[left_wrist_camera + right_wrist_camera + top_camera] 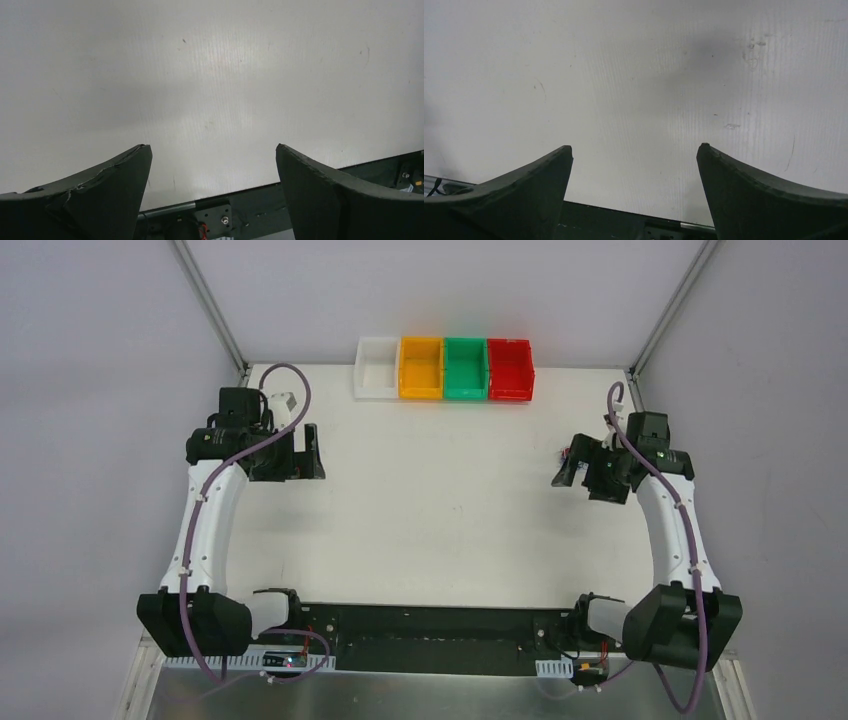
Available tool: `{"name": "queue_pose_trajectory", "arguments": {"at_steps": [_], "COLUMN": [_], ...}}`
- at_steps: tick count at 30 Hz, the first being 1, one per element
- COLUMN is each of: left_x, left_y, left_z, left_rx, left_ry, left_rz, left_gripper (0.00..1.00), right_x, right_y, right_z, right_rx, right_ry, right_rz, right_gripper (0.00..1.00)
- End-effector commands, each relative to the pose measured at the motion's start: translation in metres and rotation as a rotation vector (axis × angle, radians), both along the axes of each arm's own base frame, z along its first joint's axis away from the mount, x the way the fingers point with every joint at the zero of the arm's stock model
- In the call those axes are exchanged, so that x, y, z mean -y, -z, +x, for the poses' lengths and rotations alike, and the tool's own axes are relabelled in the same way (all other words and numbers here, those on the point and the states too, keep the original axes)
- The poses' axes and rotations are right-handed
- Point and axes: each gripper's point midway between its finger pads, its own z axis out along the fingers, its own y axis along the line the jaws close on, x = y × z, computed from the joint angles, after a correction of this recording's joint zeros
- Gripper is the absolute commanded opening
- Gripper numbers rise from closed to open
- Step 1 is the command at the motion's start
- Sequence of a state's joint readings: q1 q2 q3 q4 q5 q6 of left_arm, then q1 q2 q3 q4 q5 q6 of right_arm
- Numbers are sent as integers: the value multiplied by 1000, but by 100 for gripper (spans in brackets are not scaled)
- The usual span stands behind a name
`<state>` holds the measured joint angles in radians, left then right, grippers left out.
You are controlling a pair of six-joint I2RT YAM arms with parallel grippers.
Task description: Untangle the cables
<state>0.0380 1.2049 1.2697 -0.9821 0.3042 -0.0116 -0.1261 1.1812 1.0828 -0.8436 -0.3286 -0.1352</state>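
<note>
Near edge, top view: both arm bases sit on a black mounting rail (430, 640), L arm on the left, R arm on the right. Each arm reaches fwd along its own side of the white table (440, 530), w/ the wrists roughly level w/ each other and well apart.

L end effector (310, 455) hangs over the left part of the table. In the L wrist view, the L end effector (212, 147) has its fingers (115, 185) spread wide, nothing between them, only bare table surface below and the black rail at the bottom of the frame.

R end effector (568, 472) is over the right part of the table. In the R wrist view, the R end effector (634, 146) is likewise spread wide, fingers (744, 185) gripping nothing, w/ lightly scuffed table under them.

Cables: purple ones run along both arms in the top view. A tiny reddish bit shows right beside the R end effector in the top view, but it's too small to tell what it is.

Far edge of table: 4 bins in a row, touching side by side, L to R: white bin (377, 390), orange bin (420, 392), green bin (465, 393), red bin (510, 394).
</note>
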Motion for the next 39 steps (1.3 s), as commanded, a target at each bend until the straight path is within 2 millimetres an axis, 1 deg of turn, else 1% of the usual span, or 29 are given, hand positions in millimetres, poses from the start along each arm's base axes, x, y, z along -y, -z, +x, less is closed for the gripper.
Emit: {"name": "queue_pose_trajectory", "arguments": {"at_steps": [1, 3, 6, 10, 13, 16, 17, 19, 20, 21, 22, 24, 25, 26, 27, 28, 30, 31, 32, 34, 36, 37, 39], "left_x": [-11, -19, -20, -17, -16, -15, -14, -10, -8, -4, -3, 0, 4, 12, 21, 33, 61, 75, 89, 111, 132, 141, 151], "left_y": [-56, -76, -92, -96, -97, -98, -97, -97, -96, -93, -90, -85, -84, -79, -77, -74, -68, -67, -65, -63, -57, -56, -52], "left_z": [41, 56, 71, 85, 92, 97, 97, 96, 95, 92, 90, 84, 78, 72, 66, 59, 44, 37, 30, 19, 6, 0, -8], "left_rx": [267, 339, 381, 386, 399, 418, 425, 440, 445, 446, 439, 428, 429, 420, 415, 402, 367, 344, 311, 270, 247, 245, 225], "left_ry": [-40, -32, -3, 17, 3, -10, 8, 66, 96, 140, 149, 159, 172, 199, 225, 250, 304, 327, 336, 377, 434, 472, 510], "left_rz": [65, 118, 141, 126, 113, 104, 106, 112, 118, 112, 110, 97, 77, 39, -10, -79, -253, -351, -454, -580, -621, -635, -654], "left_gripper": [100, 100, 100, 100, 100, 100, 100, 100, 100, 100, 100, 100, 100, 100, 100, 100, 100, 100, 100, 99, 95, 94, 92], "right_x": [24, 38, 50, 61, 67, 69, 70, 70, 69, 65, 61, 49, 38, 25, 11, -8, -47, -66, -84, -125, -152, -162, -177], "right_y": [-6, -3, 5, 21, 39, 60, 62, 78, 83, 89, 91, 90, 85, 80, 72, 65, 44, 27, 16, -13, -36, -45, -60], "right_z": [40, 59, 87, 122, 145, 165, 169, 178, 182, 185, 185, 182, 179, 174, 168, 157, 134, 121, 108, 77, 53, 41, 19], "right_rx": [51, 58, 59, 41, 5, -40, -42, -62, -67, -77, -83, -96, -98, -95, -88, -87, -61, -28, -7, 33, 61, 72, 91], "right_ry": [110, 157, 190, 205, 206, 192, 189, 177, 169, 149, 140, 115, 92, 67, 37, -8, -128, -197, -265, -423, -519, -568, -665], "right_rz": [-78, -124, -145, -169, -180, -181, -181, -178, -171, -148, -128, -63, -9, 52, 110, 175, 268, 298, 332, 437, 505, 526, 557], "right_gripper": [99, 99, 99, 99, 99, 99, 99, 99, 97, 86, 77, 55, 44, 35, 29, 23, 18, 18, 17, 17, 14, 9, 6]}}
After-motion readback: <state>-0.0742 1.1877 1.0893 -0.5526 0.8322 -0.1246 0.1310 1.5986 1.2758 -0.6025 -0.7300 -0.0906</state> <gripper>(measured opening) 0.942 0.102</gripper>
